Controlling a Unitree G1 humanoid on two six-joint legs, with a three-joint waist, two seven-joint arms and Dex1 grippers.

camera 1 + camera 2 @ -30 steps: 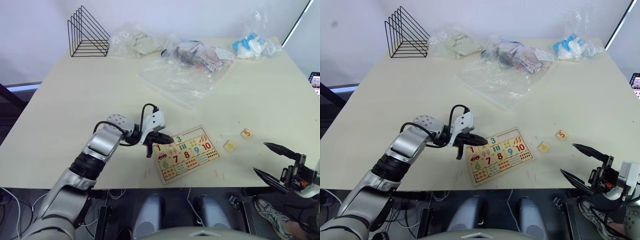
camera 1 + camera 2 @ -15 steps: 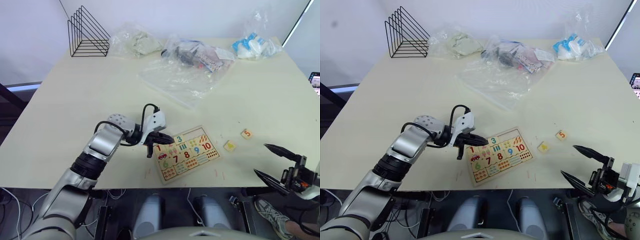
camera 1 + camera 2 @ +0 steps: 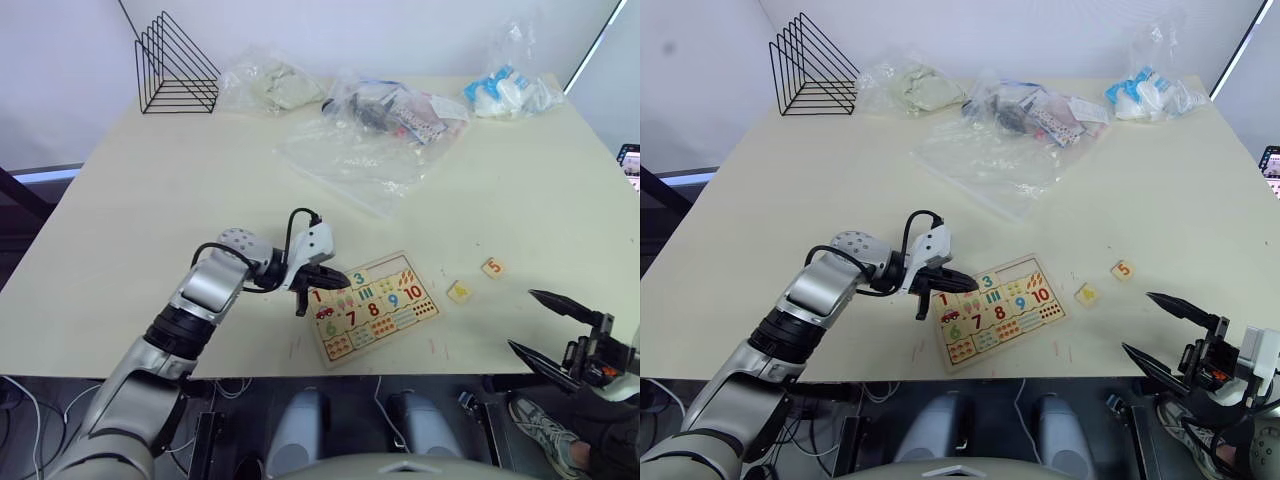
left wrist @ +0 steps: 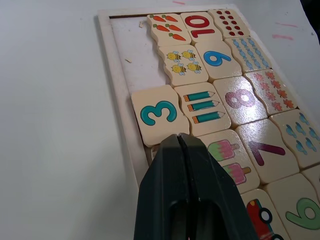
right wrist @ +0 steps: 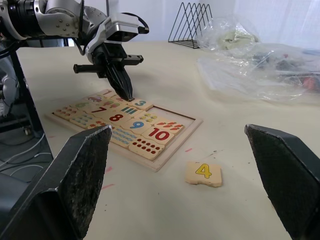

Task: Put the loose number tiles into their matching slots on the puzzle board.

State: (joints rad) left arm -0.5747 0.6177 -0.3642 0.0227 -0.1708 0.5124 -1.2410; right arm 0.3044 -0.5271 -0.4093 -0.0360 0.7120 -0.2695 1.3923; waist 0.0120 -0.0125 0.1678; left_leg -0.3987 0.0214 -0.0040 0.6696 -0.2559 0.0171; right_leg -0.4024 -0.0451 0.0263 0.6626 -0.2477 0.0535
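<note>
Nothing on the table has shifted since the earlier frames. Left gripper (image 4: pixel 179 137), fingers pressed together, touches the puzzle board (image 3: pixel 376 307) just below the 3 tile (image 4: pixel 159 114); bare matching slots (image 4: pixel 134 55) lie beyond. Right gripper (image 3: pixel 556 328), fingers spread wide, hovers above the table top, near tiles 4 (image 5: pixel 203 173) and 5 (image 3: pixel 492 267).

Both eye views look down from above the near edge of the desk (image 3: pixel 150 200), taking in its whole top, the puzzle board (image 3: pixel 375 308) low at frame centre. The left wrist view sits close above that board (image 4: pixel 125 85), looking steeply down. The right wrist view looks low across the desk toward the same board (image 5: pixel 127 135).
</note>
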